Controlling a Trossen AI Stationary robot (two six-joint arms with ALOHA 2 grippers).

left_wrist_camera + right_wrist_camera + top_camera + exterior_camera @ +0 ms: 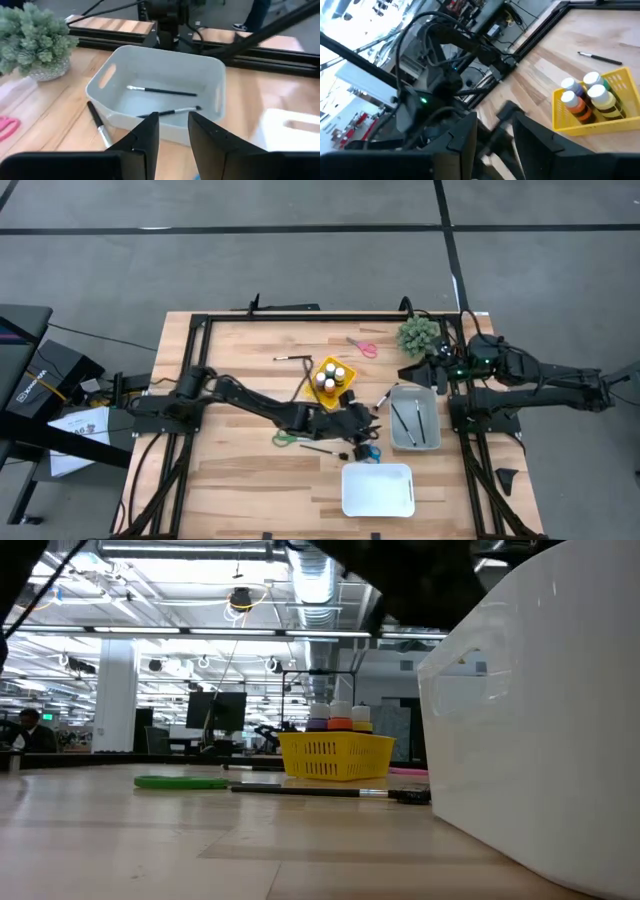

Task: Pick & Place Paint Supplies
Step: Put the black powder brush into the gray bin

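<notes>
A yellow basket (333, 380) holds several white-capped paint bottles (340, 720), among them purple, orange and yellow ones. Two dark-handled brushes (162, 91) lie in the grey bin (415, 418). Another brush (98, 124) lies on the table beside that bin. Two more brushes (293, 358) (322, 448) lie on the wood. My left gripper (365, 423) (173, 131) hovers open just short of the grey bin's near wall, holding nothing. My right gripper (418, 370) (495, 137) waits open by the table's right edge, pointing toward the basket (600, 107).
A spiky green plant (418, 333) stands at the far right corner. A white bin (378, 490) sits near the front edge. Pink scissors (362, 347), green scissors (285, 440) and blue scissors (368, 452) lie on the table. My left arm spans the left half.
</notes>
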